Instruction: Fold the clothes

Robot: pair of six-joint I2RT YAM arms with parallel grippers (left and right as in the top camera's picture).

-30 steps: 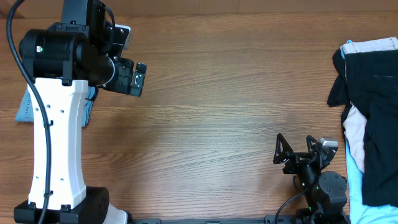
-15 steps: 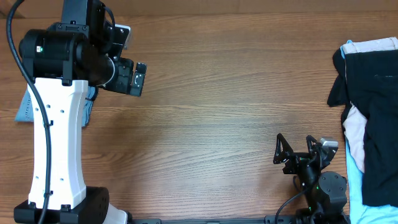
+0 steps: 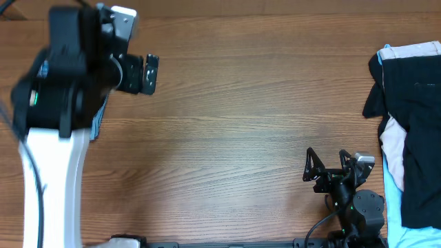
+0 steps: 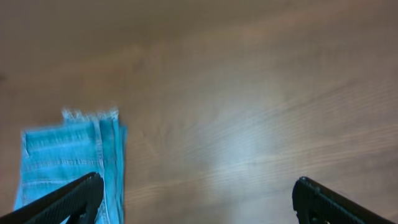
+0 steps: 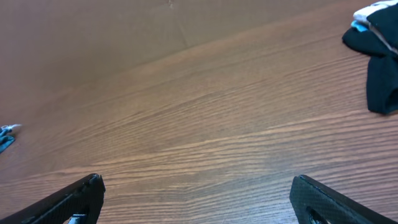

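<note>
my left pincer (image 3: 146, 73) hangs over the wooden table (image 3: 241, 103) close to its far left corner. its fingers are spread wide with nothing between them. in the left wrist view (image 4: 198, 186) the two dark fingertips stand at the bottom of the picture with only bare wood between them. the overhead view shows the left arm (image 3: 58, 103) blurred.

the jeans (image 4: 68, 158) lie at the table's left edge as a flat, light-blue denim piece. a frayed hem runs along the side away from my wrist camera, and stitched seams run down the cloth. in that view the cloth sits just beyond my left fingertip, off to the side rather than between the fingers. i cannot tell whether the fingertip touches it. from overhead only a narrow blue strip of them (image 3: 98, 124) shows, and my left arm covers the rest. the right wrist view shows a tiny blue scrap (image 5: 5, 137) far off at the left.

my right pincer (image 3: 313, 169) rests low by the near edge, toward the right side. it is spread wide too and holds nothing (image 5: 196, 183), with bare wood ahead of it.

a pile of other garments (image 3: 413, 103) lies along the right edge, a black one over white and pale-blue pieces. it is well apart from the jeans.
</note>
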